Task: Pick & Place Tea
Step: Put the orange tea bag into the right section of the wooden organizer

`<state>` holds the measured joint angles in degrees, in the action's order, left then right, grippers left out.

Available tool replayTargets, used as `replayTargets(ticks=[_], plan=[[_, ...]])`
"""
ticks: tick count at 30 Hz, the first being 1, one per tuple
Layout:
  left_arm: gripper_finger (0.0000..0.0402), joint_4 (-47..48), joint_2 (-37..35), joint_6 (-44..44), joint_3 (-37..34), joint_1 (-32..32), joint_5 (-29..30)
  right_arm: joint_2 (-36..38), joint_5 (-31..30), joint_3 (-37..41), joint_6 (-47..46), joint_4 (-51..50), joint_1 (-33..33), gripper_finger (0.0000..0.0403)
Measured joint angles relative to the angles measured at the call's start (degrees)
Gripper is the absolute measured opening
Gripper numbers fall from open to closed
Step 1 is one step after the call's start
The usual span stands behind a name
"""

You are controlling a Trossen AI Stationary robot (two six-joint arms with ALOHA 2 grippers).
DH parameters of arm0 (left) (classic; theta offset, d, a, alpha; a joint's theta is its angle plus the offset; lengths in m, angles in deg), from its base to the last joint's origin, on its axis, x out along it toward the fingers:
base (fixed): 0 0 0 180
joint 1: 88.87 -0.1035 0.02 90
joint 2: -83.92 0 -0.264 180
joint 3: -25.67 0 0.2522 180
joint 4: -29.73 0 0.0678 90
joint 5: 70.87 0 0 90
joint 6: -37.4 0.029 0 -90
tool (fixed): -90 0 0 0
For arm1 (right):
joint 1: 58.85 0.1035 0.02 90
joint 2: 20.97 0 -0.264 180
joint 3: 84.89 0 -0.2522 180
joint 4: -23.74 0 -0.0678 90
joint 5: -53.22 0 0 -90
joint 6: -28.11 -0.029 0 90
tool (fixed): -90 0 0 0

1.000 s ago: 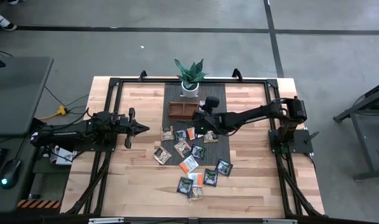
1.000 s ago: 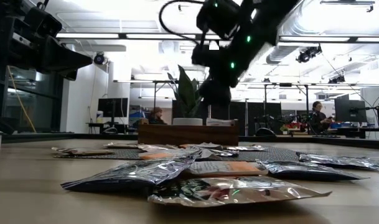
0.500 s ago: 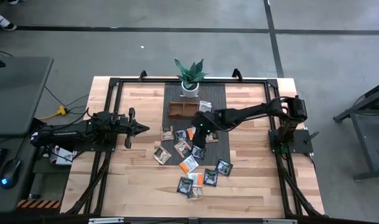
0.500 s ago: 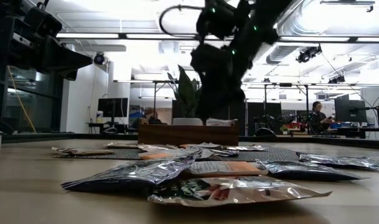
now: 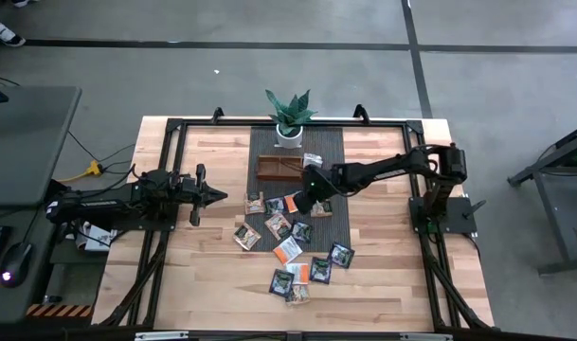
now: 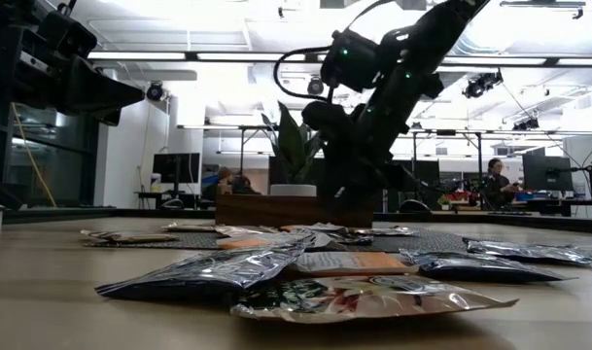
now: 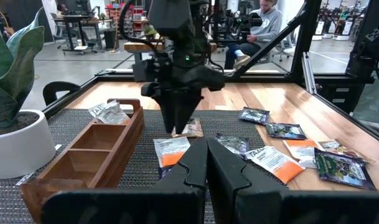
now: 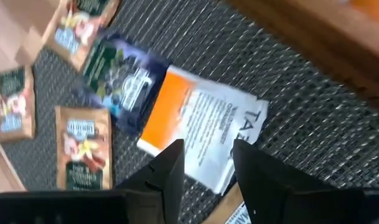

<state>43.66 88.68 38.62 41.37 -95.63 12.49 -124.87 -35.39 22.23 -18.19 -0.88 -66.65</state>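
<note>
1. High view: the tea sachets (image 5: 293,248) are seen scattered flat across the middle of the wooden table (image 5: 383,284), some on the dark woven mat (image 5: 331,147) and some on bare wood nearer the front edge.
2. One orange-and-white sachet (image 8: 201,137) is shown in the right wrist view lying flat on the mat, beside a dark green sachet (image 8: 124,81) and a tan sachet (image 8: 83,146); its print is blurred, but the large TAZO name can be made out.
3. At least one pale sachet (image 7: 111,113) is seen in the end compartment of the wooden tray (image 7: 83,155) in the left wrist view; how many lie there cannot be made out.
4. The right gripper (image 5: 305,201) is lowered over the sachets on the mat, just in front of the tray. Its fingers (image 8: 170,168) are held apart, straddling the edge of the orange-and-white sachet; whether they touch it cannot be told.
5. The left gripper (image 5: 215,196) is held off the mat at the table's left side, well apart from the sachets. Its fingers (image 7: 195,168) are pressed together with nothing between them.
6. A potted plant (image 5: 289,118) stands behind the tray, partly cut off in the left wrist view.
7. A seated person (image 7: 264,28) is partly visible in the room beyond the table.
</note>
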Motion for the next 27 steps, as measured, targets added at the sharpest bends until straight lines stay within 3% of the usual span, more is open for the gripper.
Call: replayTargets(ticks=[7, 17, 27], plan=[[0.0001, 0.0, 0.0, 0.0, 0.0, 0.0, 0.0, -0.3, -3.5, 0.0, -2.8, -3.5, -2.0, 0.0134], [0.0001, 0.0, 0.0, 0.0, 0.0, 0.0, 0.1, -3.3, -1.9, -0.2, -5.0, -0.2, -1.5, 0.0134], [0.0001, 0.0, 0.0, 0.0, 0.0, 0.0, 0.1, -5.1, -2.5, -5.1, -3.9, -4.2, -1.2, 0.0134]])
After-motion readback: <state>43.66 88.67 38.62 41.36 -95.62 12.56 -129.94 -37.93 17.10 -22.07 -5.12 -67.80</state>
